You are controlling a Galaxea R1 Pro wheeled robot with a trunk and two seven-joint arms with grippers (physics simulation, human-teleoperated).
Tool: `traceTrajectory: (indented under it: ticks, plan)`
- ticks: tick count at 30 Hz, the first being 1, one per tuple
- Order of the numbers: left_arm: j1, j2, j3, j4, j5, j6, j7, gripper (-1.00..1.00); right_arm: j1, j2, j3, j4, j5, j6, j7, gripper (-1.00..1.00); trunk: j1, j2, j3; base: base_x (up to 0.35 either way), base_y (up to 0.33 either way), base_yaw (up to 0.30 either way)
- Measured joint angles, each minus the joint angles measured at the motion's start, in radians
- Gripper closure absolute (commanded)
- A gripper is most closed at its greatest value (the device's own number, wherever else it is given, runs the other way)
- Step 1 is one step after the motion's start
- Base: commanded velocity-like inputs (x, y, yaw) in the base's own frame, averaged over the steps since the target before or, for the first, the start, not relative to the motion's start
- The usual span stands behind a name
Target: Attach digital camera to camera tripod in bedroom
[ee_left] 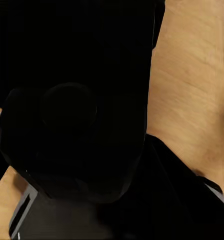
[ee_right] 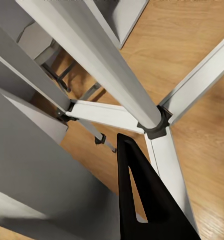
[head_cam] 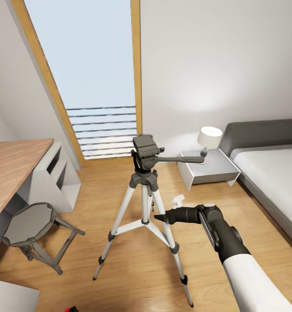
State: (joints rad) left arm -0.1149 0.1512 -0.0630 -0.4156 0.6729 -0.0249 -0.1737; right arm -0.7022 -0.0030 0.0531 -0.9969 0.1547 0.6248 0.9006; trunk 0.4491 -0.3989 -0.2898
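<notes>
Head view: right tool [head_cam: 160,218] touching camera tripod [head_cam: 144,190] leg.

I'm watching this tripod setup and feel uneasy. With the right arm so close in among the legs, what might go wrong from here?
1. The right gripper sits right at the tripod legs near the centre brace; a small push might tip or shift the stand.
2. The long side handle sticks out toward the bedside table, so a rotating tripod may strike the lamp.
3. The stool stands close beside one leg, leaving little room if the tripod slides that way.
</notes>
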Motion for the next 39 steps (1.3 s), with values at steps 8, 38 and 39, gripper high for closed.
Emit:
traceTrajectory:
  ticks: [8,38,39]
  plan:
    - [0.0,0.113,0.015,-0.36,0.009,0.247,0.012,1.0,0.0,-0.004,-0.001,0.003,-0.011,0.0,-0.004,1.0,0.0,0.0,0.0,0.0,0.0,0.0]
    - [-0.361,0.214,0.236,-0.991,0.005,0.924,0.384,1.0,0.0,-0.005,-0.001,0.003,-0.01,-0.001,-0.002,1.0,0.0,0.0,0.0,0.0,0.0,0.0]
    - [-0.397,0.213,0.236,-0.986,-0.001,0.946,0.392,1.0,0.0,-0.005,-0.001,0.002,-0.008,-0.001,-0.001,1.0,0.0,0.0,0.0,0.0,0.0,0.0]
